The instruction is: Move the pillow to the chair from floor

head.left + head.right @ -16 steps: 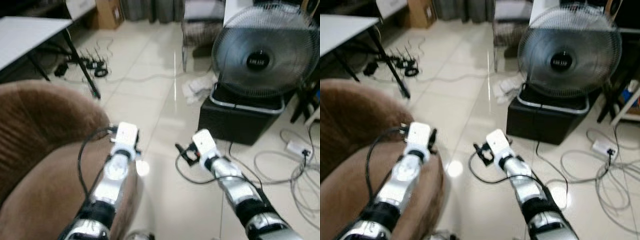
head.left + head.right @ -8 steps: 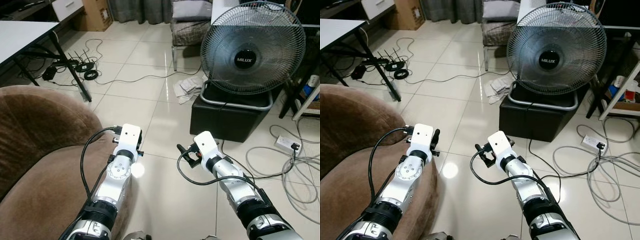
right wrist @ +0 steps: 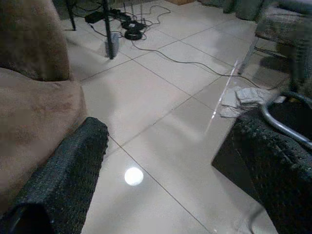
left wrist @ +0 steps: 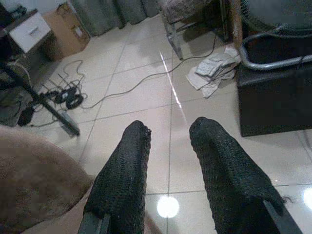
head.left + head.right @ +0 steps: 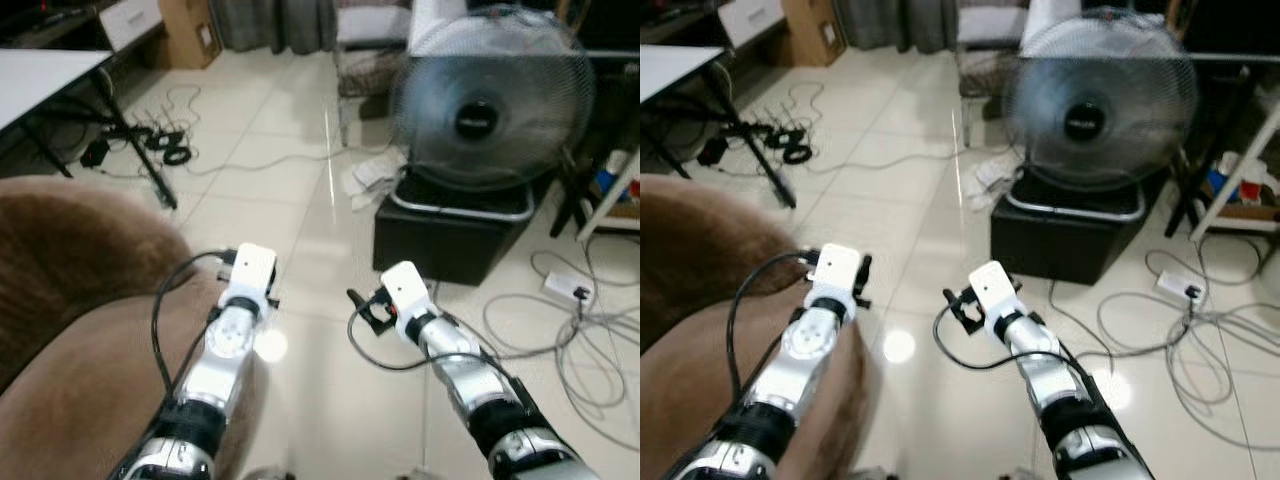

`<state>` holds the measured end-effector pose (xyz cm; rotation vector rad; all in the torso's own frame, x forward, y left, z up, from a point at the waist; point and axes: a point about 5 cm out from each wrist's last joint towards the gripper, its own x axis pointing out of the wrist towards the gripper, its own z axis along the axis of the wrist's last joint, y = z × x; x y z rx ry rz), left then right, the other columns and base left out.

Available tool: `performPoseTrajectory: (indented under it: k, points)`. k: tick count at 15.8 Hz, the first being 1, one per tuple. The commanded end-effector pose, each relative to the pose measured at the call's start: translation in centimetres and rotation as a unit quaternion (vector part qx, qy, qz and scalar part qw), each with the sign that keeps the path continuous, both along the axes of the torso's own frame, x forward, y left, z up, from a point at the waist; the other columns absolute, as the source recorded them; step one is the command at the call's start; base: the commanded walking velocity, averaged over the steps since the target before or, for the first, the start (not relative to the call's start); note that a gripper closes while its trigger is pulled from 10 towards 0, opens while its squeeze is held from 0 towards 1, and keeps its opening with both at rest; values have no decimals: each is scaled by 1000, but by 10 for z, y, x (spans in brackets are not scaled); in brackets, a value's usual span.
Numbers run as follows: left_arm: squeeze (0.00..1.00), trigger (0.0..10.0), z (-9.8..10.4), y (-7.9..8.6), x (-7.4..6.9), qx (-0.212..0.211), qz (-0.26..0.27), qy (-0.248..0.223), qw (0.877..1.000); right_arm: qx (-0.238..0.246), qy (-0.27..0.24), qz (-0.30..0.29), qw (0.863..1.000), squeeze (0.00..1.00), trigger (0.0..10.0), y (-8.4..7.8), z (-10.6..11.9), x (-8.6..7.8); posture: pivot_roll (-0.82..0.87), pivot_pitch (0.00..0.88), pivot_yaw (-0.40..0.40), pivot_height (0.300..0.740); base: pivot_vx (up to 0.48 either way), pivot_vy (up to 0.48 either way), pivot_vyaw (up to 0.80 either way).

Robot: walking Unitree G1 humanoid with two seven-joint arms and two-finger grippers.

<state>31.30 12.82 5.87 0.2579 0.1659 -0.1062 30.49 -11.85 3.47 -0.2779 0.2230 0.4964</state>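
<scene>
Pillow (image 5: 365,18): judged to be the pale grey cushion at 12 o'clock, lying on the far chair (image 5: 362,72) rather than on the floor, too blurred to be sure or to tell its long axis. Well apart from both arms, slightly closer to the right. Left gripper (image 4: 168,129) released, fingers parted, stretched forward over the brown armchair (image 5: 70,300) edge. Right gripper (image 3: 170,131) spread wide, empty, high over tiles, fan (image 5: 490,100) at 1 o'clock.
</scene>
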Motion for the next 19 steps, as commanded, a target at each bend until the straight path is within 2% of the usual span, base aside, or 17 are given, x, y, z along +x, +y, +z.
performPoseTrajectory:
  k: [1,3,4,15,19]
  points:
    - [0,10000,1,-4,0,-1,-7,-3,1000,0,4,-2,1000,0,10000,0,-1,0,-159,0,101,735,0,-480,0]
    - [0,10000,2,-5,0,-12,-4,-6,1000,0,5,-2,1000,0,10000,0,-1,-1,-162,0,102,735,0,-480,0]
    - [0,10000,2,-4,0,-23,4,-3,1000,0,6,-1,1000,0,10000,0,-1,-1,-162,0,102,735,0,0,0]
    - [0,10000,2,-4,-3,-39,7,-4,999,-2,12,1,1000,0,10000,-1,-4,-4,-160,0,98,735,0,0,0]
    - [0,10000,2,-3,-3,-59,16,0,998,-3,14,0,1000,0,10000,-1,-5,-5,-162,0,100,735,-465,0,0]
